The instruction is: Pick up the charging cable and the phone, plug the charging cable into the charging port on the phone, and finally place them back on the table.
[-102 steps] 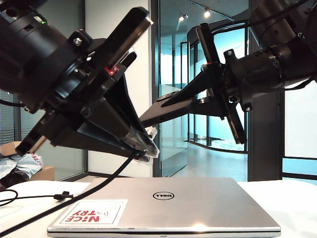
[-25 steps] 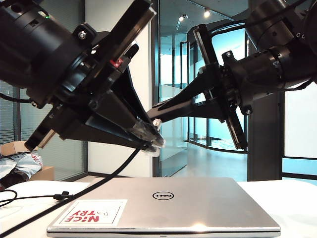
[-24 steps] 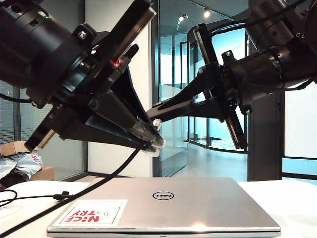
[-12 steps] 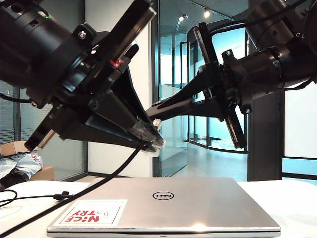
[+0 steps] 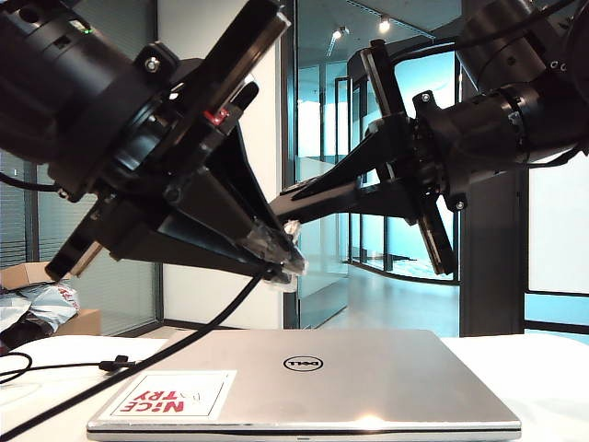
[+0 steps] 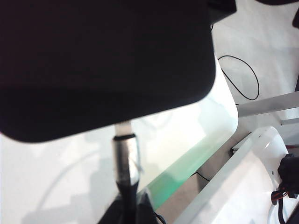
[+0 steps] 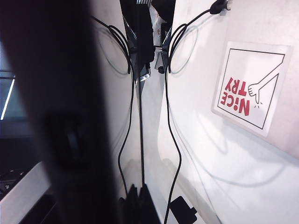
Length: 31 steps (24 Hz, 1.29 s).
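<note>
phone (image 6: 103, 60) edge-on in exterior view, port hidden; left gripper (image 5: 281, 262) clamps silver-tipped charging cable (image 6: 124, 154); right gripper (image 5: 294, 198) clamps phone.

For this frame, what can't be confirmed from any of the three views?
- Plug seating: in the left wrist view the charging cable tip meets the phone edge; the port is unseen.
- Right end effector: grip hidden, phone fills the left part of its wrist view.
- Left end effector: pads blurred.

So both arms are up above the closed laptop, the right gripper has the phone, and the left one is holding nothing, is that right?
Not quite: the left gripper is shut on the charging cable, its silver plug tip meeting the phone's edge, as the left wrist view shows. The rest holds: both arms are above the closed Dell laptop, and the right gripper holds the phone.
</note>
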Each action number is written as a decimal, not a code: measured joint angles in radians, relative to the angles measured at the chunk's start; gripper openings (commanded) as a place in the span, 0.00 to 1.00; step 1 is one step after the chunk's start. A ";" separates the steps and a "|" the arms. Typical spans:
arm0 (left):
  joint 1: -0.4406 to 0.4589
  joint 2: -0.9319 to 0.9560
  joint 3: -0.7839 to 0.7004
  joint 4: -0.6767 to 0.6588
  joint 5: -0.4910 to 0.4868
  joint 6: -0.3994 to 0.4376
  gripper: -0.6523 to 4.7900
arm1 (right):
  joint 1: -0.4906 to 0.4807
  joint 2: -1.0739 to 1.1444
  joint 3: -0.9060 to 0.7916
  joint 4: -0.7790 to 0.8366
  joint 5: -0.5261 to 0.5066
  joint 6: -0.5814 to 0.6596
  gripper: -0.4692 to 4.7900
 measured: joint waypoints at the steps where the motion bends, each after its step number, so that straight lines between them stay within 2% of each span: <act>1: 0.000 0.000 0.000 0.000 0.000 0.000 0.11 | 0.000 0.000 0.000 0.000 0.000 -0.003 0.08; 31: 0.000 0.000 0.000 0.001 0.005 -0.013 0.11 | 0.000 0.000 0.000 -0.030 -0.005 -0.056 0.08</act>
